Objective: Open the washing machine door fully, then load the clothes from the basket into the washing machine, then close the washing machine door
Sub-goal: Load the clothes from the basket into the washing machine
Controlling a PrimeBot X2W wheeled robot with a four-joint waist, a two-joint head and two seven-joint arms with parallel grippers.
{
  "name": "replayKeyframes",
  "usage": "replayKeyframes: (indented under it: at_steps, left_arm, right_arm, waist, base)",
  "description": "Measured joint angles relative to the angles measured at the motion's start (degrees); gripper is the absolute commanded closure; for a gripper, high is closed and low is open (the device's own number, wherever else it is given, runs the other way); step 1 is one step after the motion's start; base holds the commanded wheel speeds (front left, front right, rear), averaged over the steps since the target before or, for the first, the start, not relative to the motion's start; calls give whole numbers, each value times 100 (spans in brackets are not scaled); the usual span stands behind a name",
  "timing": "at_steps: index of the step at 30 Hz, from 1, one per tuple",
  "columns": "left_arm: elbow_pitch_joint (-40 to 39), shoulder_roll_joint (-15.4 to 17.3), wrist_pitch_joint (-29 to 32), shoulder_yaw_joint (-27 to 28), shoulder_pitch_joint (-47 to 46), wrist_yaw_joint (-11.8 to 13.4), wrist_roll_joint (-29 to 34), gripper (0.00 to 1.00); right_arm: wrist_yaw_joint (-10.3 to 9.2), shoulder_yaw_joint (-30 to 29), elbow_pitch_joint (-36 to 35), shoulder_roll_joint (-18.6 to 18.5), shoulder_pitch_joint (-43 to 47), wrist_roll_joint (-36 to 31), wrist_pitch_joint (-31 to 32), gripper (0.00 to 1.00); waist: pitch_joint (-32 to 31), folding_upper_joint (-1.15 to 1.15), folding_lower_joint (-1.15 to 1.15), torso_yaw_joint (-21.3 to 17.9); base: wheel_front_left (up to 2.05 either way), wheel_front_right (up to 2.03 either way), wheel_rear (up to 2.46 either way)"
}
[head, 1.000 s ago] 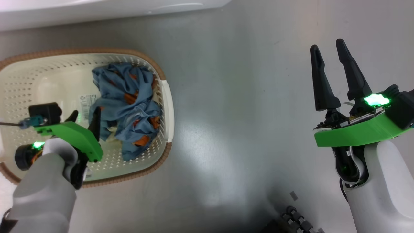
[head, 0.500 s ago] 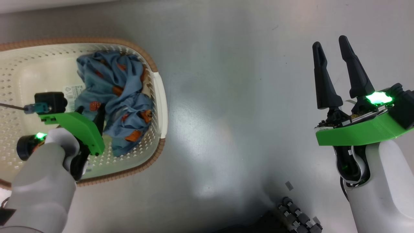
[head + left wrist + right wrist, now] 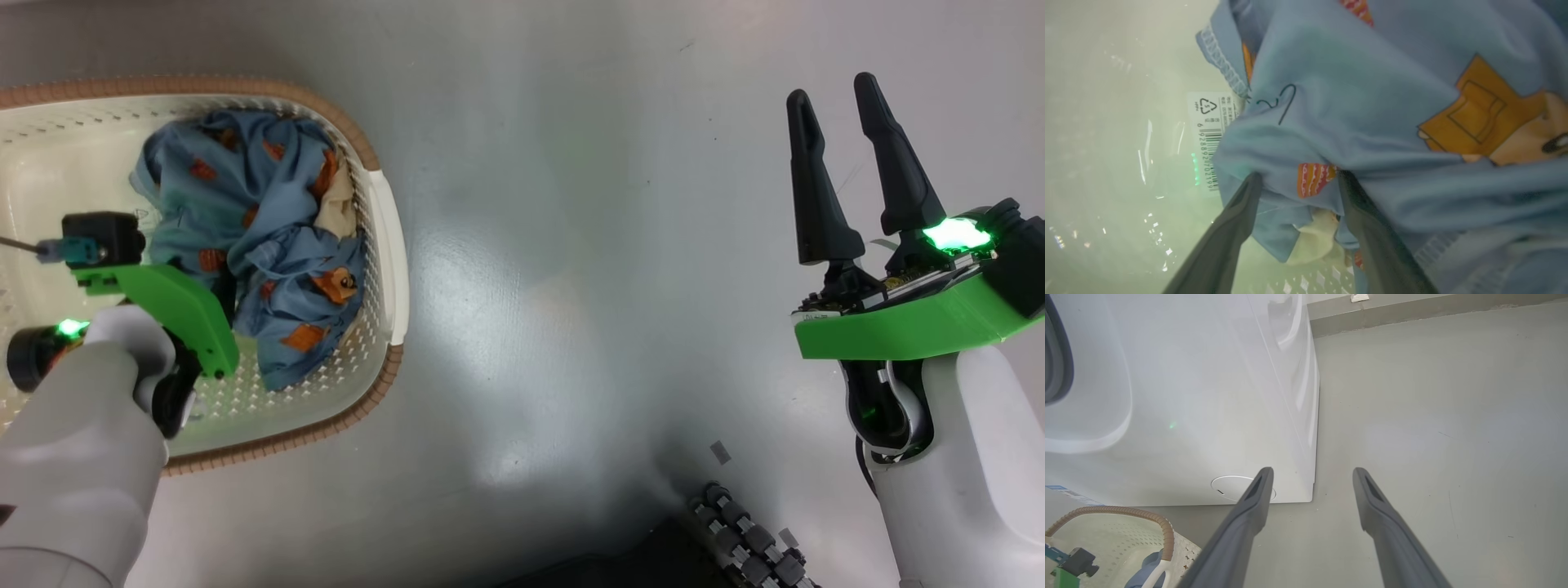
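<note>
Smooth grey floor [image 3: 571,245] with soft glare runs across the head view, and in the right wrist view we see it meet a darker skirting [image 3: 1412,312] at the top. Largest on it is the white washing machine [image 3: 1188,396], taking the left half of the right wrist view; its grey rubber gasket [image 3: 1055,355] curves in at the upper left edge, and a small round cover [image 3: 1233,486] sits low on its front. Next we find the basket [image 3: 384,237] at the left of the head view, cream and perforated with a brown woven-look rim; its corner also shows at the lower left of the right wrist view, near the machine's foot. The clothes [image 3: 245,245] lie bunched inside it, against its right-hand wall in the frame, light blue with orange figures. Our left gripper [image 3: 1299,175] reaches down into the basket: in the left wrist view its two fingers stand spread, tips pressed into the fabric, a fold with an orange patch lying loose between them. Our right gripper [image 3: 833,90] hovers over bare floor at the right of the head view, well apart from the basket, fingers parted with nothing between them. Smallest, a white barcode label [image 3: 1208,139] lies on the basket's bottom, partly under the cloth, left of the fingertips.
</note>
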Motion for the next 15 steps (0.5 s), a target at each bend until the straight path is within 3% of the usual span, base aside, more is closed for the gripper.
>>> replayKeyframes:
  at_steps: [2,3,6,15]
  left_arm:
    - [3,-13,-1,-62,-53,0,-37,2]
    - [1,-14,-1,-85,-68,0,-53,39]
    - [2,-14,-1,-171,-69,0,-127,100]
    - [-33,4,-34,-383,-69,0,-389,100]
  right_arm:
    - [0,1,0,2,0,0,0,0]
    - [0,4,1,2,-1,0,0,0]
    - [0,18,5,4,-1,0,0,0]
    - [0,24,30,3,-2,0,0,0]
  waist:
    - [7,0,0,12]
    - [6,0,0,17]
    - [-10,0,0,26]
    - [-81,0,0,46]
  base:
    - [0,0,0]
    - [0,0,0]
    - [0,0,0]
    - [0,0,0]
